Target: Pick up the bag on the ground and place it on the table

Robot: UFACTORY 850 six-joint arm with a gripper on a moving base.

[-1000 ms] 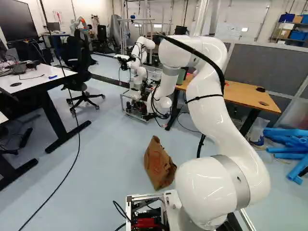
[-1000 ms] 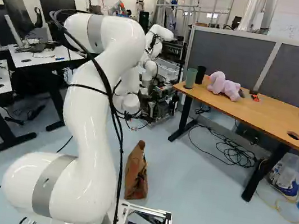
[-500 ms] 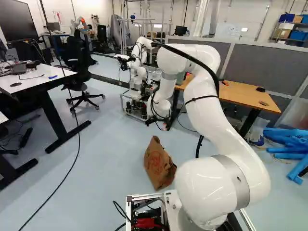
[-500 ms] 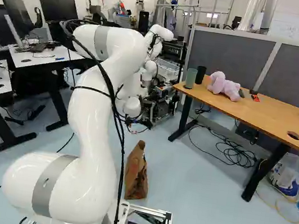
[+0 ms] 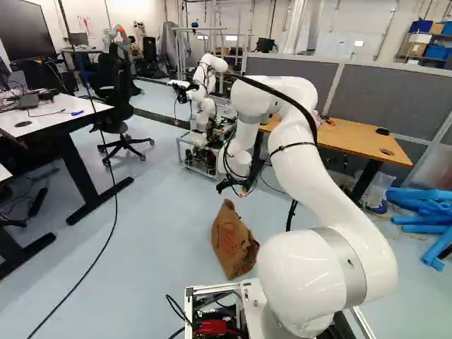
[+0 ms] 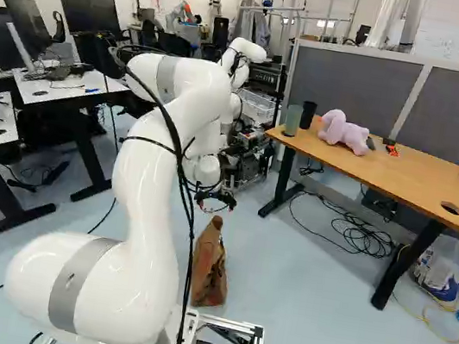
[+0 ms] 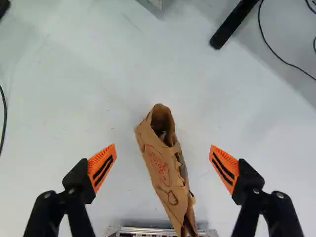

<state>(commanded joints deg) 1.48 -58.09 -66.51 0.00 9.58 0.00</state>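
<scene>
Hanging over the floor [image 6: 310, 324], the black gripper [image 6: 213, 208] of the white arm [image 5: 311, 162] points downward above the brown paper bag [image 6: 210, 274]. In the wrist view its two fingers stand wide apart, their orange pads [image 7: 102, 167] touching nothing; the bag shows between and beneath them, its open mouth facing up toward the camera. The bag stands on the floor near the metal frame [image 6: 242, 326] of the base, its red print visible in the wrist view. To the right of it in the right base view is the wooden table [image 6: 412, 176], bearing a green cup [image 6: 293, 120], a black cup [image 6: 307, 115] and a pink plush toy [image 6: 345, 132]; looped black cables [image 6: 361, 236] lie on the floor below. Beyond the arm in the left base view stands another robot [image 5: 205, 78], with an office chair [image 5: 121, 141] between it and a white desk [image 5: 56, 116].
</scene>
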